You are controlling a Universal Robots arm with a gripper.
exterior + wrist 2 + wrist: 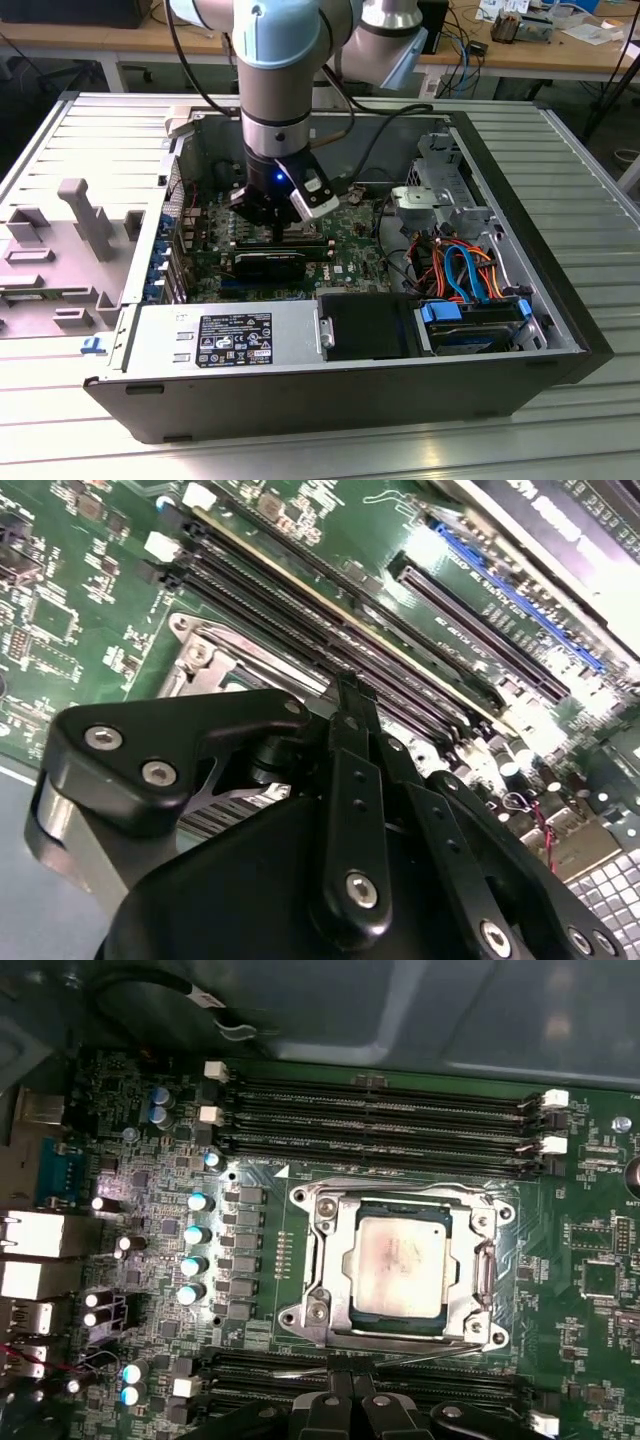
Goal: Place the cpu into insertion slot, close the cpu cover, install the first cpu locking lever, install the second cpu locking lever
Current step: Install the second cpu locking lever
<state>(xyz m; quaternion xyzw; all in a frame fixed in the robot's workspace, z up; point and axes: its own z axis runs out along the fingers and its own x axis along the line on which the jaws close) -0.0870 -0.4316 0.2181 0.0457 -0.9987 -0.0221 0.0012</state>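
Cpu (402, 1261) seated in insertion slot (350, 1312), centre of first wrist view, silvery top showing through window of cpu cover (465, 1290), which lies down flat. A thin locking lever (330, 1371) running along socket's near edge. Gripper (352, 1402) just beyond that edge, low in frame; clenched, holding nothing.

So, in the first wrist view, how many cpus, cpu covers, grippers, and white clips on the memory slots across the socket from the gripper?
cpu: 1
cpu cover: 1
gripper: 1
white clips: 4
Total: 7
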